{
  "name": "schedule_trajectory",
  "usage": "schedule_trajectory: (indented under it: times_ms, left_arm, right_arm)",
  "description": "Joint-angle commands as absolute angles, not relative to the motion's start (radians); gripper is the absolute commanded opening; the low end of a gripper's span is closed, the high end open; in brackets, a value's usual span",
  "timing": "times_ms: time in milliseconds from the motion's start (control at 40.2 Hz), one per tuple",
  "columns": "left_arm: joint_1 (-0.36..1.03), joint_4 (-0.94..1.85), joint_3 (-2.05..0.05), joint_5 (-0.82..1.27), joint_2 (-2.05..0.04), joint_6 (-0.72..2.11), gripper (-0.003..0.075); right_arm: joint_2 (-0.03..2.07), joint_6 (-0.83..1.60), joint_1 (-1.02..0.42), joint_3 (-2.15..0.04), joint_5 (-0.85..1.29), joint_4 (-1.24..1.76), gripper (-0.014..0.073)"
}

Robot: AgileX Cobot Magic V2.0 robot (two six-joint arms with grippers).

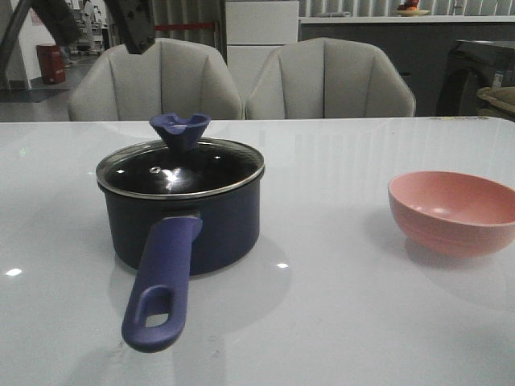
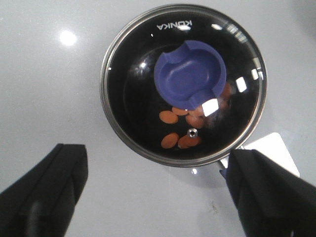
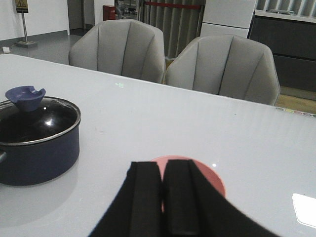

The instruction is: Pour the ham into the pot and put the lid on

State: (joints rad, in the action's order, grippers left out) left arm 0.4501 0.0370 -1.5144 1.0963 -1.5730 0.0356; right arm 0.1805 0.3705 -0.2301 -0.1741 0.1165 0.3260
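— White tabletop [image 1: 338, 322], glossy, with two grey chairs [image 1: 241, 80] along its far edge. Where is the ham?

— The ham [image 2: 180, 128] lies in a loose cluster on the black floor of the pot [image 1: 181, 221], seen through the glass. The lid [image 1: 181, 165] sits flat on the rim, its purple-blue knob [image 1: 180, 130] upright. The pot stands left of centre, its long handle [image 1: 161, 289] pointing toward the near edge.

— And round it?

— Bare table on all sides. A pink bowl [image 1: 455, 211] sits well apart at the right, close to that edge.

— The claws?

— The left gripper [image 2: 148, 192] hangs above the lid, fingers spread wide, holding nothing. The right gripper [image 3: 163, 197] is on the near side of the bowl, fingers pressed together, nothing between them.
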Motion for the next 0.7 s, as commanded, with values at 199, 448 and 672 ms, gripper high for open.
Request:
schedule_trajectory:
  times_ms: [199, 448, 672]
  left_arm:
    - [0.448, 0.04, -1.213, 0.866, -1.255, 0.008, 0.0606]
    - [0.448, 0.051, -0.977, 0.741, -1.0, 0.0, 0.0606]
    - [0.448, 0.064, -0.819, 0.659, -0.778, 0.0, 0.0606]
  right_arm:
    - [0.19, 0.379, -0.232, -0.199, 0.043, 0.331, 0.0151]
    - [0.19, 0.379, -0.232, -0.199, 0.043, 0.331, 0.0151]
    - [0.19, 0.379, -0.232, -0.199, 0.043, 0.331, 0.0151]
